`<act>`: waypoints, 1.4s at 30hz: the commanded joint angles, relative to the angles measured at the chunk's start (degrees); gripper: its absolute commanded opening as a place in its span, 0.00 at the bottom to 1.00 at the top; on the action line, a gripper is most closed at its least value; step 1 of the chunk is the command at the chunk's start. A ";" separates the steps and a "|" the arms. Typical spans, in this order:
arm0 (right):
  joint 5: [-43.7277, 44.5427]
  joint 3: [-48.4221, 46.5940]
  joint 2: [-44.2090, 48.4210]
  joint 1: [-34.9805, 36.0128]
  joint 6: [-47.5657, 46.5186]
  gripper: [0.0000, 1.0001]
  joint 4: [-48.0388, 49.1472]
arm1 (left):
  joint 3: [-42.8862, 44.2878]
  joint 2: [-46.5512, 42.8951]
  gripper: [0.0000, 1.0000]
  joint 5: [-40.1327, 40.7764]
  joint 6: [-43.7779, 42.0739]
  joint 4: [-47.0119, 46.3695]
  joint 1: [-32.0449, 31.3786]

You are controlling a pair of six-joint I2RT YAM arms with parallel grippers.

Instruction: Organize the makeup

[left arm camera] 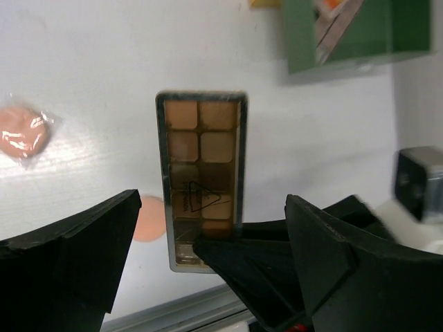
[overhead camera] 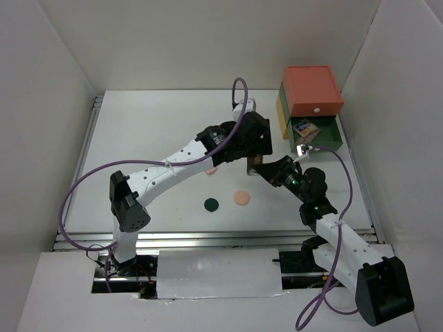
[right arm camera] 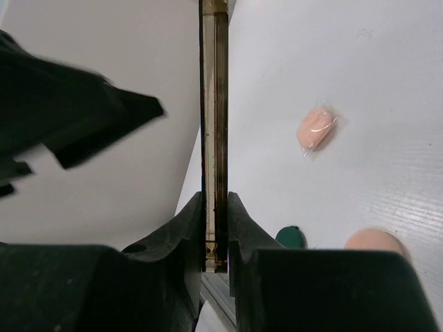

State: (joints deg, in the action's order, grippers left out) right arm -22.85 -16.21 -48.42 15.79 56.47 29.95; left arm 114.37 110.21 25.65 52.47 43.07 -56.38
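Note:
My right gripper [overhead camera: 265, 168] is shut on a long brownish eyeshadow palette [overhead camera: 254, 164] and holds it edge-on above the table; the right wrist view shows the palette [right arm camera: 214, 131] clamped between the fingers [right arm camera: 187, 242]. My left gripper [left arm camera: 208, 277] is open, its jaws standing on either side of the same palette [left arm camera: 202, 173] without touching it. A pink wrapped compact [left arm camera: 24, 135], a peach compact [overhead camera: 241, 198] and a dark-green compact [overhead camera: 212, 204] lie on the table. A square multicolour palette [overhead camera: 304, 128] lies in the open green drawer [overhead camera: 325, 138].
The stacked drawer box [overhead camera: 313, 90], red on top, stands at the back right with its green drawer pulled out. White walls enclose the table on three sides. A metal rail [overhead camera: 208, 238] runs along the near edge.

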 commanded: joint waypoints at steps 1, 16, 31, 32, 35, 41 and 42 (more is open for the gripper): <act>2.19 -3.74 0.26 0.38 0.30 0.00 -0.94 | 8.30 -1.84 0.99 4.41 -0.79 2.44 2.31; 28.90 -22.71 -3.15 -19.72 13.57 0.00 -32.13 | -23.19 -39.70 0.99 10.21 -11.06 10.10 10.59; 23.55 -31.07 -21.70 -28.10 12.79 0.00 -21.87 | -54.34 -61.17 0.99 12.94 -16.78 3.51 11.29; 23.82 -31.25 -22.32 -28.10 12.88 0.00 -21.35 | -54.69 -61.43 0.99 12.59 -16.96 3.51 11.21; 24.26 -32.30 -24.69 -28.10 12.79 0.01 -18.79 | -55.91 -62.13 0.99 11.53 -17.31 3.07 11.20; 25.05 -35.82 -29.44 -28.10 12.00 0.23 -20.99 | -56.27 -62.14 0.99 10.56 -17.40 2.90 11.12; 24.96 -35.82 -30.23 -28.10 12.00 0.28 -19.95 | -56.27 -62.05 0.99 10.65 -17.31 2.90 11.12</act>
State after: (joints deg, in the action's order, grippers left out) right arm 0.93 -49.28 -77.58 -12.27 69.19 6.04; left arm 57.93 48.40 36.14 36.12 47.88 -45.23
